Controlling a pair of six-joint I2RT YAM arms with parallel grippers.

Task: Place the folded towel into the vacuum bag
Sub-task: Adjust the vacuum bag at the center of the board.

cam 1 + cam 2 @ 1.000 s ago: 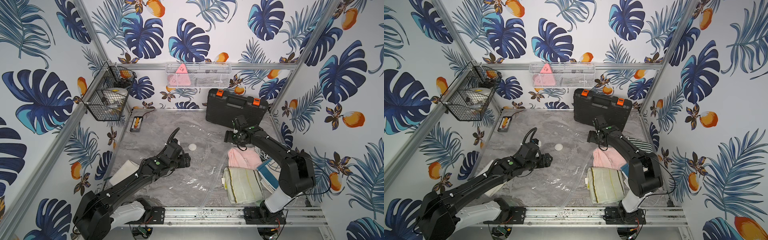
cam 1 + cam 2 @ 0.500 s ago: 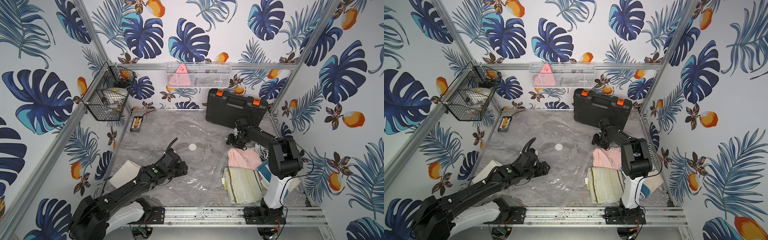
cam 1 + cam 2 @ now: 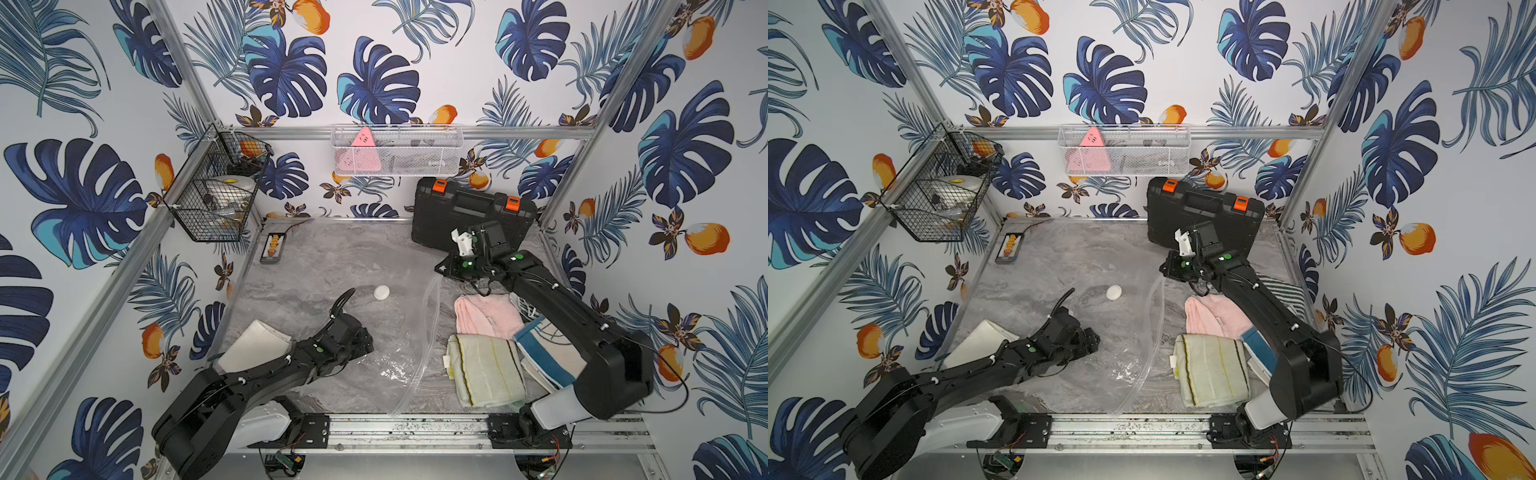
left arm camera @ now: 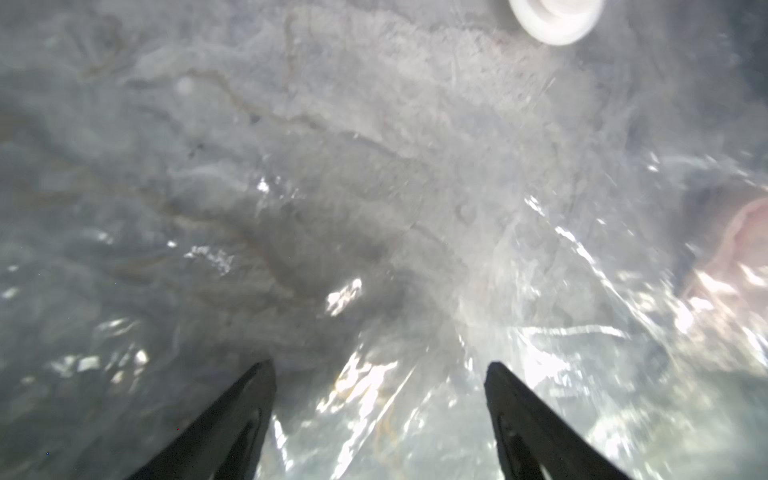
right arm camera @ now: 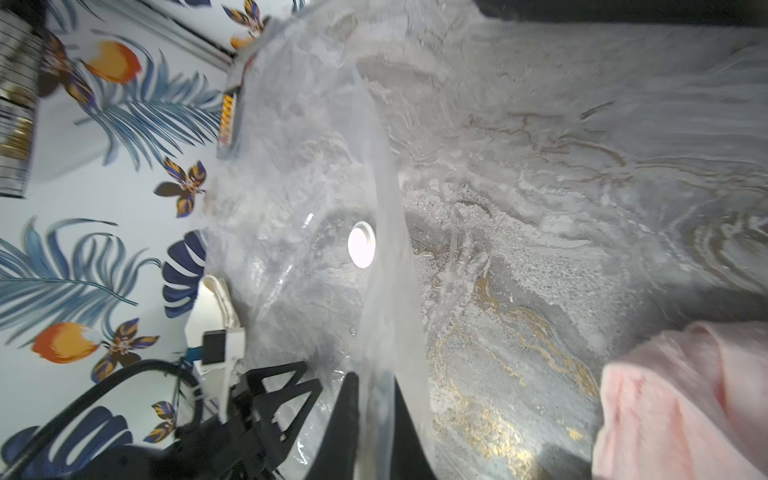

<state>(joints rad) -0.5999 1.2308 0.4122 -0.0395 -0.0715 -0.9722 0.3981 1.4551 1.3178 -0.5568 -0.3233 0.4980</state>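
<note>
Over the last second the right tool [image 3: 441,271] has gone from wide apart to pinched together, and the left tool [image 3: 367,345] has drawn back a little toward the front rail. In the right wrist view the two dark fingers [image 5: 348,415] sit close on either side of the clear strip along the mouth of the vacuum bag [image 3: 390,361], so the right tool [image 5: 372,380] is clamped on that edge at its far end. In both top views the strip arches from the tool and curves down to the front of the table [image 3: 332,257].

The rest of the bag lies flat and crinkled on the table, with its round white valve cap [image 3: 381,292] facing up near the middle. The left tool [image 4: 379,364] hovers low over the bag's near part with its fingers well apart and nothing between them.

The cream folded towel [image 3: 486,370] with thin yellow stripes lies outside the bag, just beside its mouth, near the front right of the table. A pink towel [image 3: 486,316] lies behind it and a blue-striped towel [image 3: 544,353] partly under the right arm. A black case [image 3: 469,216] stands at the back right
</note>
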